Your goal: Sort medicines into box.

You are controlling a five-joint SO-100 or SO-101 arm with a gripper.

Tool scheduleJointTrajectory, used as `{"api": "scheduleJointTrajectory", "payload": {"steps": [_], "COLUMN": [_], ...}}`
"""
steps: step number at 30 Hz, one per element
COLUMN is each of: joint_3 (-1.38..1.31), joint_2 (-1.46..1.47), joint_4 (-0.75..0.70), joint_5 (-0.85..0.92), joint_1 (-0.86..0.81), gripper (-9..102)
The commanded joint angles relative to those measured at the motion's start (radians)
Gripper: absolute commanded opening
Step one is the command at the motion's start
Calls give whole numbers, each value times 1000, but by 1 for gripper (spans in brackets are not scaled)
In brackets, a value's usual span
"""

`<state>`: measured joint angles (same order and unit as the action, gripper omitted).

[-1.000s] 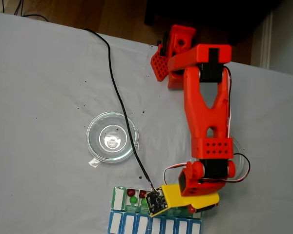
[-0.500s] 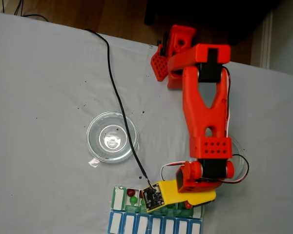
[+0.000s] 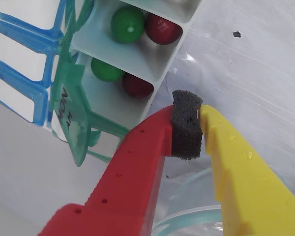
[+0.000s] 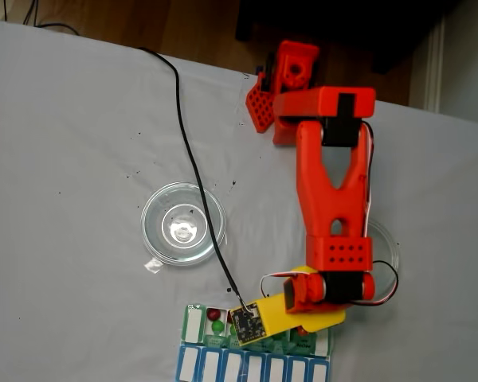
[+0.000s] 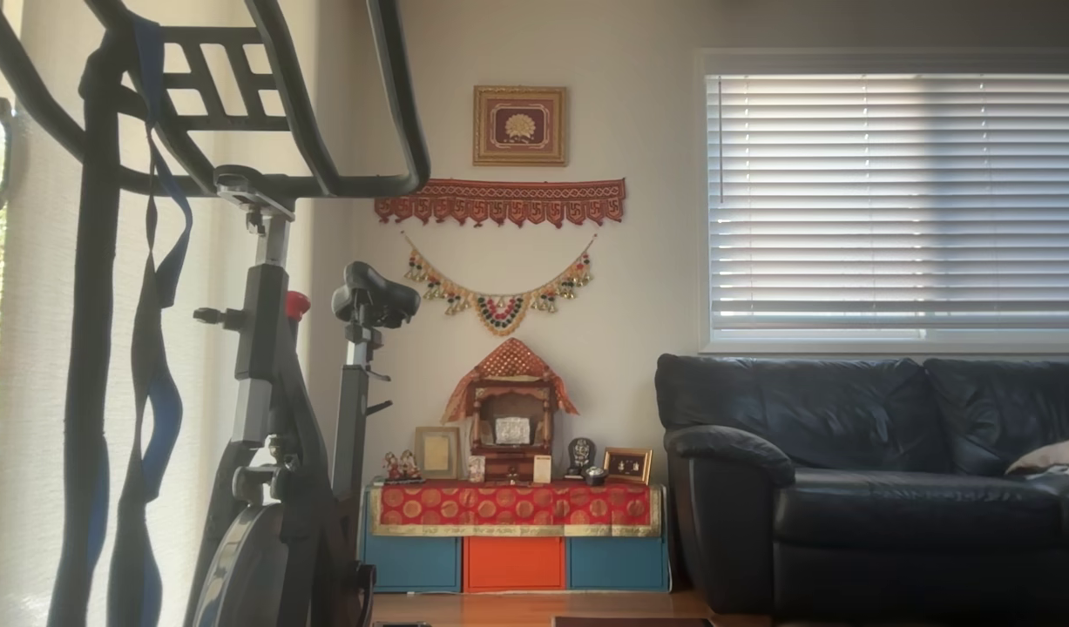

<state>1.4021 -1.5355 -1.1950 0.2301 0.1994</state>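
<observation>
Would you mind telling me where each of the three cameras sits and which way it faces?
Wrist view: rides on the gripper, looking past its red and yellow fingers at the pill organizer, whose open compartments hold green and red balls.
Fixed view: stands above the table, looking down at the orange arm, an empty glass dish and the organizer.
Other view: faces a living room with an exercise bike and sofa; no arm.
Shared: wrist and fixed views both show the organizer and gripper.

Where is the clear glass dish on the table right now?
In the fixed view, the glass dish sits left of the red arm, above the pill organizer, with the black cable crossing its right rim.
</observation>
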Motion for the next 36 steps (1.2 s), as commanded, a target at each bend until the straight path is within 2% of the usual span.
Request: {"api": "scheduleJointTrajectory", "payload": {"steps": [1, 9, 13, 18, 27, 32, 36], "joint_3": [-114, -104, 3, 172, 307, 275, 245], "joint_2": [-103, -353, -474, -551, -439, -344, -290], "joint_4": [-14, 21, 144, 272, 489, 526, 499], "joint_5": [6, -77, -144, -187, -155, -138, -117], "joint_1": [-15, -98, -106, -31, 15, 3, 11], "gripper": [1, 1, 1, 1, 1, 1, 1]}}
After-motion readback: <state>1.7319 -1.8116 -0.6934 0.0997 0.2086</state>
